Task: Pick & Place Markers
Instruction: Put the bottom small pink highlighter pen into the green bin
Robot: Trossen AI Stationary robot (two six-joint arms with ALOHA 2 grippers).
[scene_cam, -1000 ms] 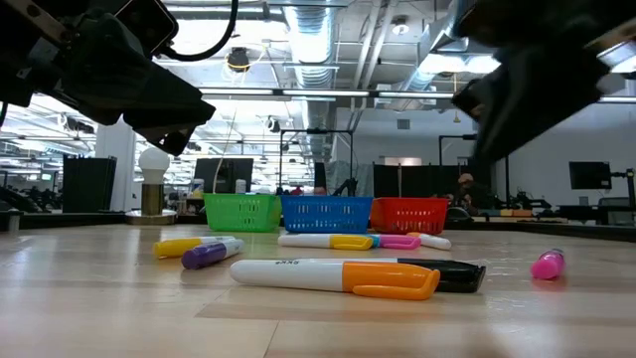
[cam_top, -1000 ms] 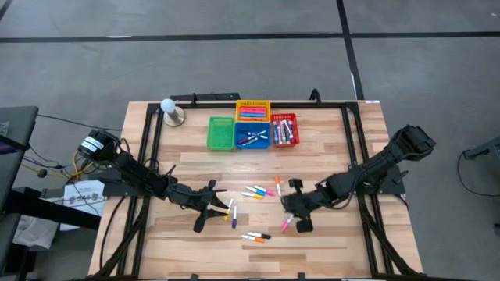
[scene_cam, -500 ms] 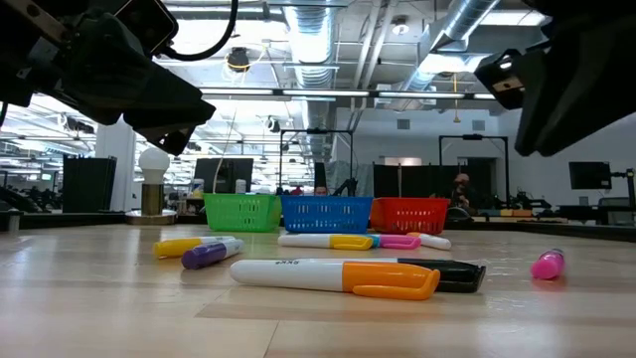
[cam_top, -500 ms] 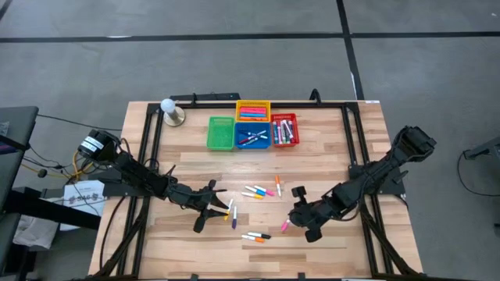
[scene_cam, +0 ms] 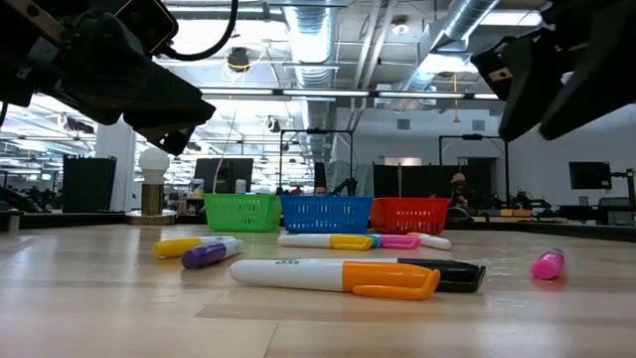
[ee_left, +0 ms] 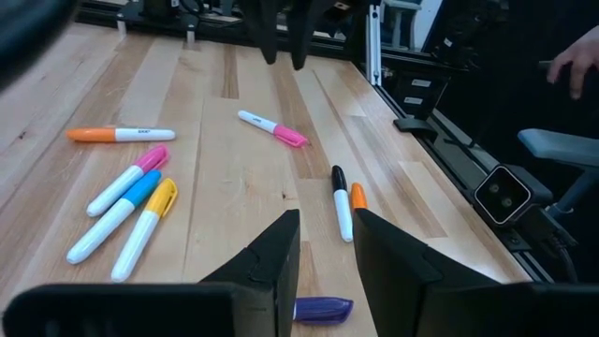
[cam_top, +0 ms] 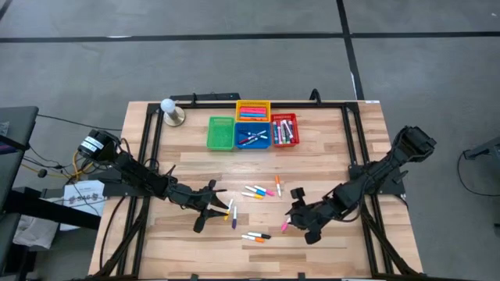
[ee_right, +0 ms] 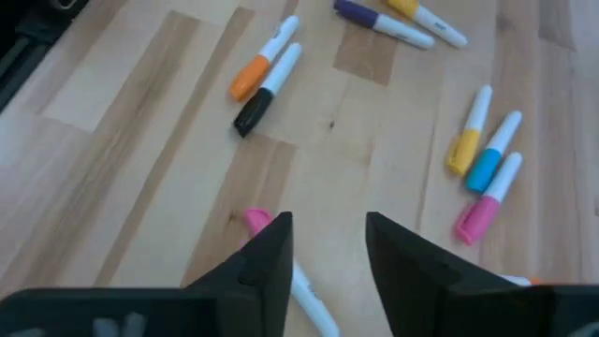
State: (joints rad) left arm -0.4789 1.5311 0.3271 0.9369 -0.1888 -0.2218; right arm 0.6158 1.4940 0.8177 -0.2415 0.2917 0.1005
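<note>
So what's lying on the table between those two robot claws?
In the high view, between the left gripper and the right gripper, lie loose markers scattered on the wooden table; nothing else.

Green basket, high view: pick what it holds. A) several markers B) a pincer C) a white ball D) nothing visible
D: the green basket shows only its bare green floor, while the yellow basket, blue basket and red basket beside it each hold markers.

left arm (cam_top: pixel 205 204): low, fingers parted | right arm (cam_top: pixel 301 221): low, fingers parted
</note>
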